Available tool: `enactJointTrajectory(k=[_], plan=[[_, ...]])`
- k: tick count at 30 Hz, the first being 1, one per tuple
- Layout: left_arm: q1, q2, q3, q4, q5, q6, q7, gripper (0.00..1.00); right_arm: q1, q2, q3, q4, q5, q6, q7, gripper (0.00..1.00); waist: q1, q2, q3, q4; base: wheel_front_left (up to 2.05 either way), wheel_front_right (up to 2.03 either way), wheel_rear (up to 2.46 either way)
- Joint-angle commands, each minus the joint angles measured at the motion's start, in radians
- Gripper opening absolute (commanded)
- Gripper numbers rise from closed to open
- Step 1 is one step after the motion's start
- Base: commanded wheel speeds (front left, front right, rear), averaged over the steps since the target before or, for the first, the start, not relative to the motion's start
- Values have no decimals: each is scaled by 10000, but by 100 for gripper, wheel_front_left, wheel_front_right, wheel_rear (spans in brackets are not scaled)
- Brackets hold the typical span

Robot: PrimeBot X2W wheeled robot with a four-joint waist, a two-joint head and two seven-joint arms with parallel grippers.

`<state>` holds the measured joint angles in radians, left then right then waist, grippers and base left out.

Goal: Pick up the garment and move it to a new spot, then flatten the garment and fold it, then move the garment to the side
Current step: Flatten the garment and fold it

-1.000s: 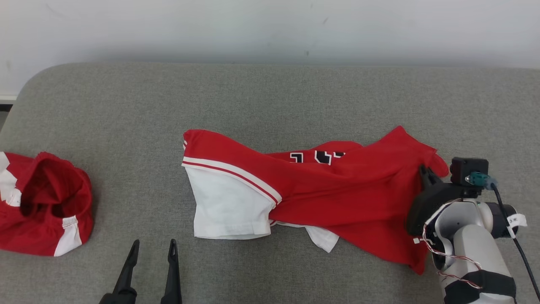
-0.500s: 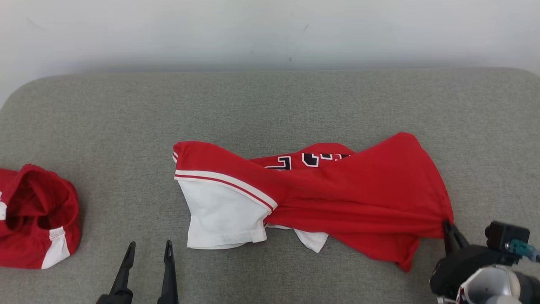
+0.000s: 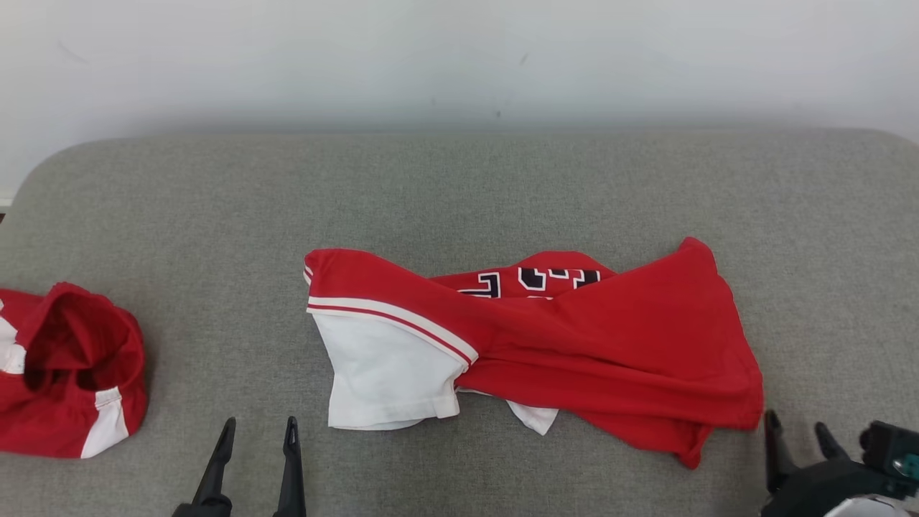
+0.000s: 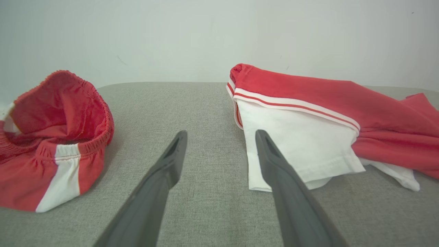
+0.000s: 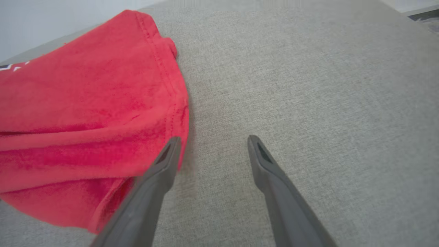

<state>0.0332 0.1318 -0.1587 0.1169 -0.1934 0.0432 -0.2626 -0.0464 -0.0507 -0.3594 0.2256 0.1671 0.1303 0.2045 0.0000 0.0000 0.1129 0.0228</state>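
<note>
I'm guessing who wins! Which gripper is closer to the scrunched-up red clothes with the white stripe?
Left. The left gripper sits just right of the crumpled red white-striped garment; the right gripper is beyond the red-and-white jersey.

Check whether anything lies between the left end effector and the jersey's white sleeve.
Nothing visible does: bare grey cushion separates the open left end effector from the white sleeve. The red shorts lie off to its left.

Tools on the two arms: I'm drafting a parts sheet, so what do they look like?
The left tool and right tool each have two long, dark grey fingers that taper to narrow tips with a small hollow near the end. Behind the right tool sits a black housing, and beside it a small black block carrying a teal connector.
</note>
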Motion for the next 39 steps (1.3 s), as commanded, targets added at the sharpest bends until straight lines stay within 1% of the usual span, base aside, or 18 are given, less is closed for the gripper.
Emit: enactJointTrajectory(k=[1,5,7,12,14,18,25,27,32,39], plan=[[90,-27,8,48,12,-15,-34,100,174,12,-69,-101,27,11,-163,100,0,0,-150,64,0,0,0],[252,-20,50,165,-48,3,-34,100,470,18,48,-400,154,11,-837,100,0,0,-395,21,0,0,0],[320,-13,68,216,-61,14,-34,100,584,14,225,-670,182,11,-1617,100,0,0,-524,-25,0,0,0],[470,-38,45,378,-107,7,-32,100,1066,22,1215,-740,103,11,-3124,100,0,0,-835,-67,0,0,0],[552,-40,73,470,-142,8,-32,100,1235,14,1735,-729,99,11,-3525,100,0,0,-1003,-111,0,0,0],[724,-86,166,664,-190,74,-34,100,1589,11,2497,-855,-409,11,-4102,100,0,0,-1253,-203,0,0,0],[843,-130,403,795,-265,66,-34,100,1802,11,2547,-1009,-824,11,-4251,100,0,0,-1419,-306,0,0,0],[863,-153,476,788,-293,-3,-34,100,1820,13,2564,-1071,-870,11,-4233,100,0,0,-1452,-323,0,0,0],[797,-225,660,747,-332,-343,-34,100,1832,12,2494,-1168,-1006,11,-4143,100,0,0,-1536,-304,0,0,0],[825,-366,882,745,-43,-467,-34,100,1705,13,2504,-1209,-845,11,-4044,100,0,0,-1552,-366,0,0,0]])
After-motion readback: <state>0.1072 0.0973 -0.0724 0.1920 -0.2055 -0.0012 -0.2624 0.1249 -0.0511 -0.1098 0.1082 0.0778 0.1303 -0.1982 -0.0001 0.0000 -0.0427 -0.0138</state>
